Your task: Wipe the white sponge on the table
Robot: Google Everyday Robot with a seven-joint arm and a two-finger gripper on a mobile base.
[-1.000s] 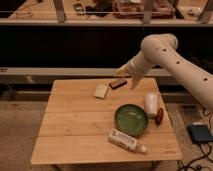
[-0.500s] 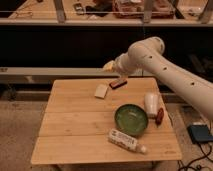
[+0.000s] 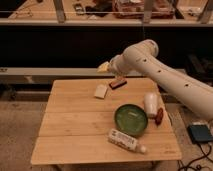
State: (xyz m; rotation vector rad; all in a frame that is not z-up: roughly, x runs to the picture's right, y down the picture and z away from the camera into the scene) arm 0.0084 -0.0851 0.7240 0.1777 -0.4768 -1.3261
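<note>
1. The gripper (image 3: 104,66) hangs in the air over the far edge of the worktop (image 3: 70,135), at the end of the pale arm (image 3: 165,77) that reaches in from the right.
2. Its fingers stand partly spread, and nothing shows between them. They are not touching anything.
3. The white sponge (image 3: 101,91) lies flat on the far part of the worktop, left of centre. It is almost straight below the gripper and a little nearer the camera.
4. The coming move likely turns on this relation: the sponge lies beneath the fingers and slightly toward the camera, so a mostly downward reach should meet it.
5. The sponge's long axis seems to run from near-left to far-right, at a slight tilt to the planks. Its outline is close to square from here, so that reading is uncertain.
6. There is only one arm, so no choice of side arises.
7. A small dark block (image 3: 118,83) lies just beside the sponge on its right, apart from it but near the path down.
8. The green bowl (image 3: 131,120), white cup (image 3: 151,104) and labelled tube (image 3: 125,141) sit well apart from the sponge, toward the near right.
9. Hard to make out: the fingers' turn relative to the sponge's sides and the gripper's height above the worktop. The arm's base is cut off at the right edge.
</note>
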